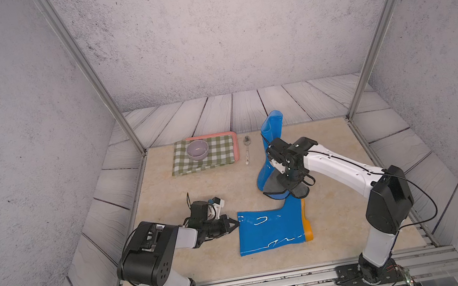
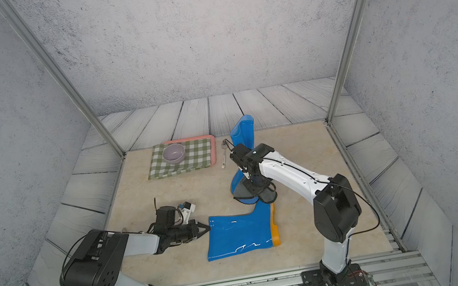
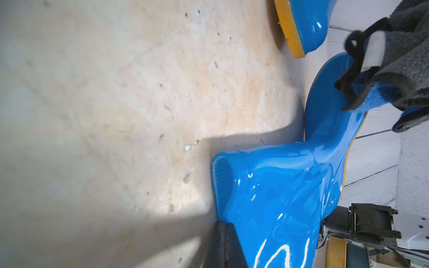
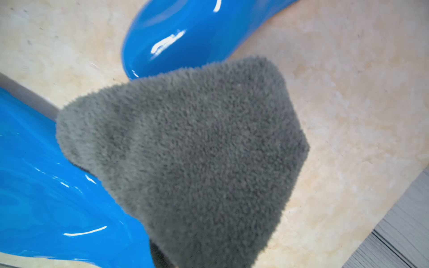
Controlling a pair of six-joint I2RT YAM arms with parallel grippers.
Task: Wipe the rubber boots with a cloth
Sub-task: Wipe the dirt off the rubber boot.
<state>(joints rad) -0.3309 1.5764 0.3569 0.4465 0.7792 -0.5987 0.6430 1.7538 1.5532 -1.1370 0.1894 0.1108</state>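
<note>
Two arms reach inward: left gripper [image 1: 235, 223] clamps the lying boot [image 1: 270, 232], downturned right gripper [image 1: 290, 186] grips the cloth [image 1: 300, 191].

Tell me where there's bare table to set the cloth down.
Bare table lies to the right of the upright boot, and between the checked cloth and the lying boot. It is crowded between the two boots, where the right gripper is shut on the grey cloth.

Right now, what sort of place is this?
Probably a robot test cell dressed as a home corner, not a real room: bare aluminium frame posts, flat wall panels printed with plaster and planks, and a left arm and right arm bolted to a metal rail.
</note>
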